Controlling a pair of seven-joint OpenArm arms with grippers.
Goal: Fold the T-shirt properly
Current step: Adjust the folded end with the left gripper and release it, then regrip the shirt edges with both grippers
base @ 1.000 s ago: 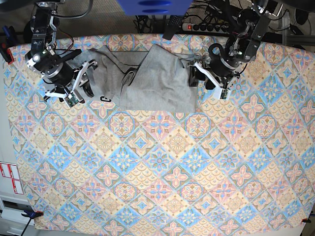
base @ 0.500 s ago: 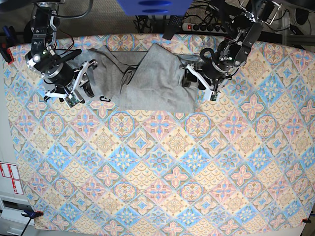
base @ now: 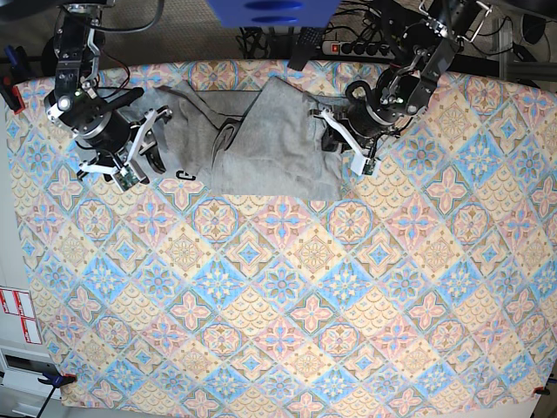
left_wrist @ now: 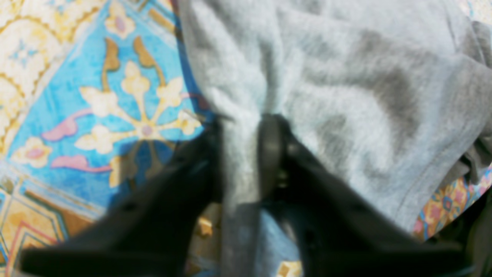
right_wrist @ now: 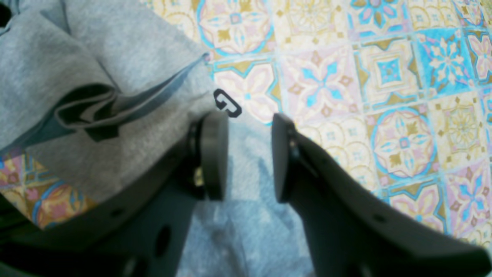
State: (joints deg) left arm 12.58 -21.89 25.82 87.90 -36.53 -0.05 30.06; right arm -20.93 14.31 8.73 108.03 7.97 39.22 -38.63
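Left claw (left_wrist: 240, 154): in my left wrist view its two dark fingers (left_wrist: 269, 150) stand narrow, with a ridge of the grey T-shirt (left_wrist: 346, 96) pinched up between them. I read that as clamped on the cloth at the shirt's edge, right where the fabric meets the blue flower tile of the tablecloth (left_wrist: 77, 96). View is soft and blurred, but the fold between the pads is plain.

Right claw (right_wrist: 246, 154): fingers set moderately apart, round pads (right_wrist: 213, 150) facing each other over a strip of grey fabric. Nothing gripped that I can see; the pads stand clear on either side. Just beyond the tips, one black printed letter (right_wrist: 226, 103) sits at the shirt's edge. Up and left of that, the cloth is rucked into a dark-mouthed fold (right_wrist: 88, 107).

Base view: the T-shirt lies bunched at the far edge of the counter (base: 278, 305), between the two arms, a wide grey strip with a raised crease through its middle. The left claw is at the shirt's edge on the view's right; the right claw is at the opposite edge on the view's left, by the dark print. Behind the counter, a power strip (base: 361, 48) and cables.
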